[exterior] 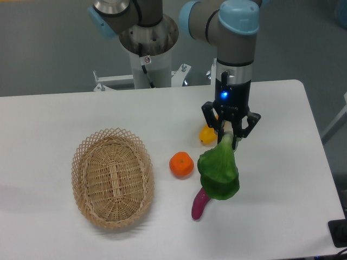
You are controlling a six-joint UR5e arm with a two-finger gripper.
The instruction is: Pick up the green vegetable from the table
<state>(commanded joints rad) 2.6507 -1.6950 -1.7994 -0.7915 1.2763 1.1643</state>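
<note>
The green vegetable hangs leafy end down, its pale stem held between the fingers of my gripper. The gripper is shut on the stem and holds the vegetable over the white table, right of centre. The leafy body hides part of the purple piece below it. Whether the leaf tips still touch the table I cannot tell.
An orange lies left of the vegetable. A small purple eggplant-like piece lies below it. A yellow vegetable sits behind the gripper, partly hidden. A woven wicker basket stands at the left. The arm's base is at the back.
</note>
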